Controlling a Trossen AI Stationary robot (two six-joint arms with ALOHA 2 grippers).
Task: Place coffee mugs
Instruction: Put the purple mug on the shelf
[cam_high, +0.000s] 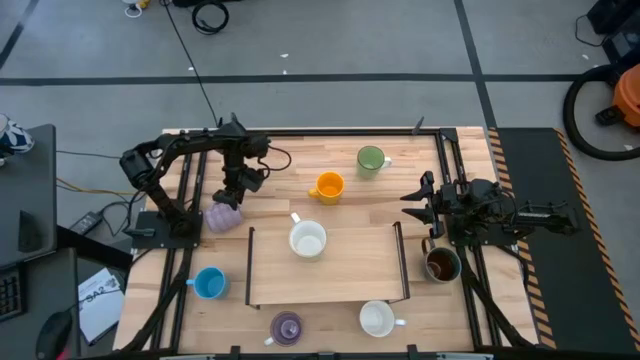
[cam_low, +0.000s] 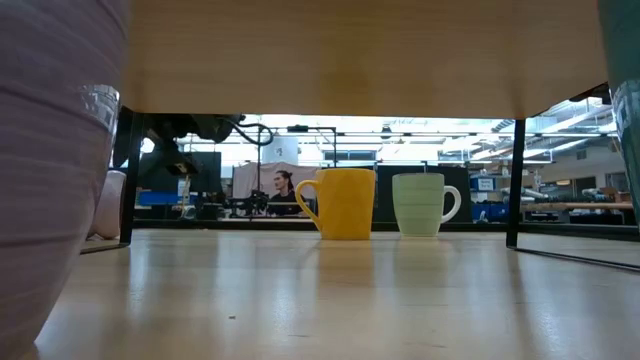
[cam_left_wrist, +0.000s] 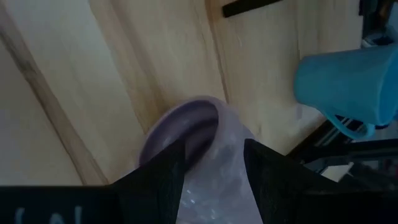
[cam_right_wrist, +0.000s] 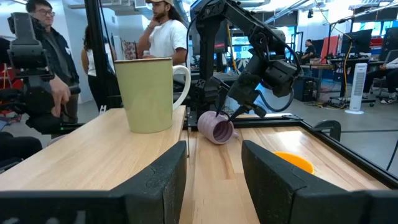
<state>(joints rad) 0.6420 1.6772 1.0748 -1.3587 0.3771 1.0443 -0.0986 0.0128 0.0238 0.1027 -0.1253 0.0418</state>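
- No brand or label could be read on any mug; only unreadable marks were seen on papers (cam_high: 98, 300) beside the table (cam_high: 340, 215).
- The left gripper (cam_high: 229, 197) was seen from above at the table's left side, its fingers spread around the rim of a lavender mug (cam_high: 221, 217) lying tipped on its side; whether they pressed on it could not be told.
- In the left wrist view that mug (cam_left_wrist: 199, 149) lay between the two fingers, with the blue mug (cam_left_wrist: 345, 87) beyond it.
- The right gripper (cam_high: 418, 193) was held at the right edge, fingers apart, holding nothing, with the brown mug (cam_high: 441, 264) just beside the arm.
- A raised wooden tray (cam_high: 330, 270) stood mid-table with a white mug (cam_high: 307, 240) at its far edge.
- The orange mug (cam_high: 327, 187) and green mug (cam_high: 371, 159) stood behind it; another white mug (cam_high: 377, 318) and a second lavender mug (cam_high: 287, 326) stood at the near edge.
- The low view was blocked only at the top by the tray's underside; only the orange mug (cam_low: 343, 203) and green mug (cam_low: 421, 204) were shown clearly.
- People (cam_right_wrist: 163, 37) were shown beyond the table in the right wrist view.
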